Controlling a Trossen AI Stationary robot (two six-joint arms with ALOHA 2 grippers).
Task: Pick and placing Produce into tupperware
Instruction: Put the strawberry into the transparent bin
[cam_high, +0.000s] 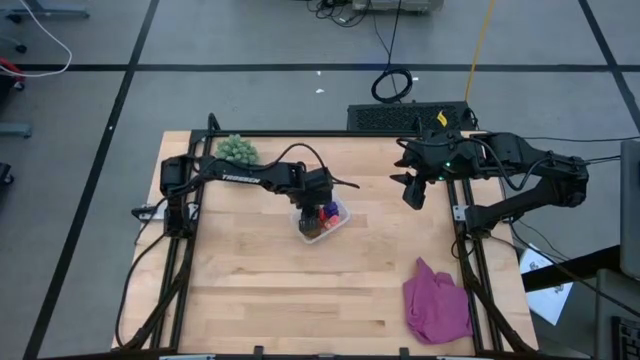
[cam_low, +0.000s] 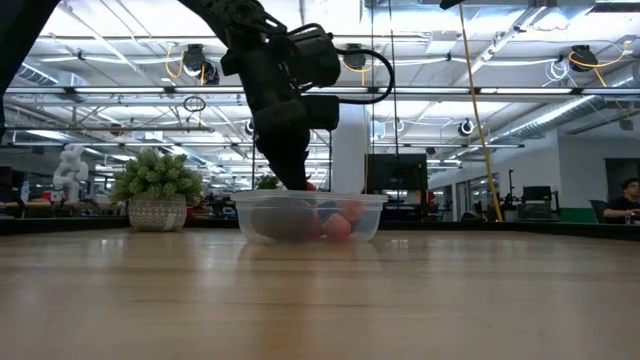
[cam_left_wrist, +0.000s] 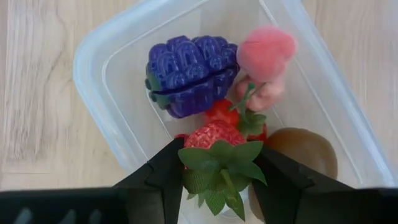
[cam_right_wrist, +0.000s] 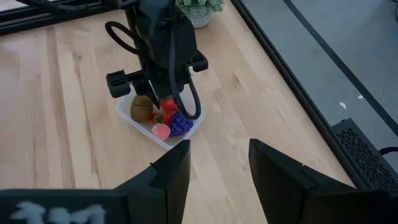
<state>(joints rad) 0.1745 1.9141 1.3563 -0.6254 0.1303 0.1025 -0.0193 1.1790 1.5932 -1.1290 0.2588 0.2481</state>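
Note:
The clear tupperware (cam_high: 322, 220) stands on the wooden table near its middle. Inside it lie a purple cluster (cam_left_wrist: 189, 74), a pink fruit (cam_left_wrist: 267, 53), a brown round fruit (cam_left_wrist: 305, 152) and a small red fruit (cam_left_wrist: 222, 114). My left gripper (cam_left_wrist: 219, 171) reaches down into the tub from above and is shut on a red strawberry (cam_left_wrist: 211, 134) with green leaves. In the low view its fingers (cam_low: 292, 165) dip inside the tub's rim (cam_low: 310, 198). My right gripper (cam_right_wrist: 219, 163) is open and empty, in the air at the table's far right (cam_high: 412, 190). My left gripper pinches the strawberry at its green leafy end (cam_left_wrist: 217, 163) between its two fingers. The fingers point down from above into the tupperware. The strawberry's red body points down, away from the fingers, over the other fruits; whether it rests on them I cannot tell.
A green spiky plant in a pot (cam_high: 238, 150) stands at the table's far left. A crumpled purple cloth (cam_high: 437, 300) lies at the near right. A black frame rail (cam_high: 465, 240) runs along the table's sides. Bare wood lies in front of the tub.

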